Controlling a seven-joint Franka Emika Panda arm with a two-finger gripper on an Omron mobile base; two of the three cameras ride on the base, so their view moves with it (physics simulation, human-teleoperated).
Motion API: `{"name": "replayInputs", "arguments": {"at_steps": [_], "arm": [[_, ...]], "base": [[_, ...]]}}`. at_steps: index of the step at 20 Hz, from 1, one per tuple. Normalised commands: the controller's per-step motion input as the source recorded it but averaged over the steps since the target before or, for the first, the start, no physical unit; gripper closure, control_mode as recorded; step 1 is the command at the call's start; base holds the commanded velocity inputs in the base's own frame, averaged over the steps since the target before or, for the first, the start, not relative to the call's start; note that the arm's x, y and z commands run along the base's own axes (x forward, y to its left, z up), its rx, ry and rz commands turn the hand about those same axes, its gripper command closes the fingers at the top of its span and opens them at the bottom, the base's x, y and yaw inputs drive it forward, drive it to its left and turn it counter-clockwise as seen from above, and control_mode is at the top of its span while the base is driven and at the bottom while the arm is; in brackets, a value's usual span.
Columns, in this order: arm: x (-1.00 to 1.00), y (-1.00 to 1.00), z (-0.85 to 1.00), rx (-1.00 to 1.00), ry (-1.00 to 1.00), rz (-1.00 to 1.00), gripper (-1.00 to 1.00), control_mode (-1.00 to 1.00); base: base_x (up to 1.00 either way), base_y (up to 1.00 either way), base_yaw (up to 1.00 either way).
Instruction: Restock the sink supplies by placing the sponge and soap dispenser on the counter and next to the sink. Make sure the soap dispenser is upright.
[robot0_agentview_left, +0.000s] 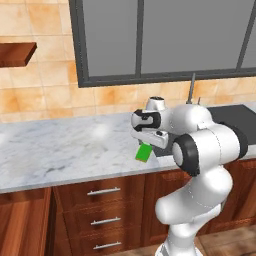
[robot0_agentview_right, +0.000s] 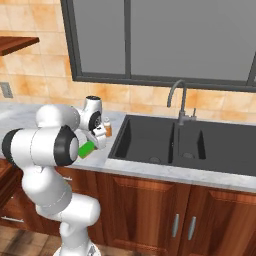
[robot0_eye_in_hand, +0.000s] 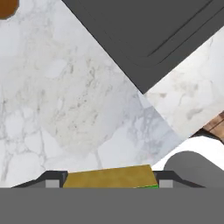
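A: Which step are you in now?

B: You are in the sponge step. Your gripper (robot0_agentview_left: 144, 146) is closed on the sponge (robot0_agentview_left: 144, 152), which hangs from it above the worktop (robot0_agentview_left: 60, 147), just beside the left edge of the sink (robot0_agentview_right: 150, 137). In the hand view the yellowish side of the sponge (robot0_eye_in_hand: 109, 177) sits between the two dark fingertips (robot0_eye_in_hand: 51, 179), so I judge the grip is firm.

A: And the soap dispenser?

B: The soap dispenser (robot0_agentview_right: 107, 127) stands on the worktop near the sink corner, behind the gripper. It looks upright, but it is small and partly hidden by the arm, so I am not fully sure.

A: What does the next move ask from me?

B: I think you must lower the sponge onto the free marble beside the sink, then open the gripper. Please keep it away from the basin edge, or the sponge can slide into the sink. Keep it also apart from the bottle, so you do not push it over.

A: Which view helps you most?

B: The right base view gives you the dispenser and the faucet (robot0_agentview_right: 177, 100) together with the basin. The left base view gives you the sponge hanging clearly under the hand. The hand view gives you the marble directly under the gripper and the sink corner (robot0_eye_in_hand: 144, 52).
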Motion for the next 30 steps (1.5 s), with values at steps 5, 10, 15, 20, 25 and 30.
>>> {"name": "replayInputs", "arguments": {"at_steps": [5,10,15,20,25,30], "arm": [[0.81,-0.12,-0.14,0.04,0.02,0.0,1.0,-1.0],[0.48,-0.08,-0.3,0.0,0.0,0.0,1.0,-1.0],[0.19,-0.1,-0.45,0.0,0.0,0.0,1.0,-1.0],[0.12,-0.07,-0.42,0.0,0.0,0.0,1.0,-1.0],[0.05,-0.01,-0.14,0.0,0.0,0.0,-1.0,-1.0],[0.01,-0.04,0.08,0.01,-0.05,0.0,-1.0,-1.0]], "base": [[0.0,0.0,0.0],[0.0,0.0,0.0],[0.0,0.0,0.0],[0.0,0.0,0.0],[0.0,0.0,0.0],[0.0,0.0,0.0]]}}
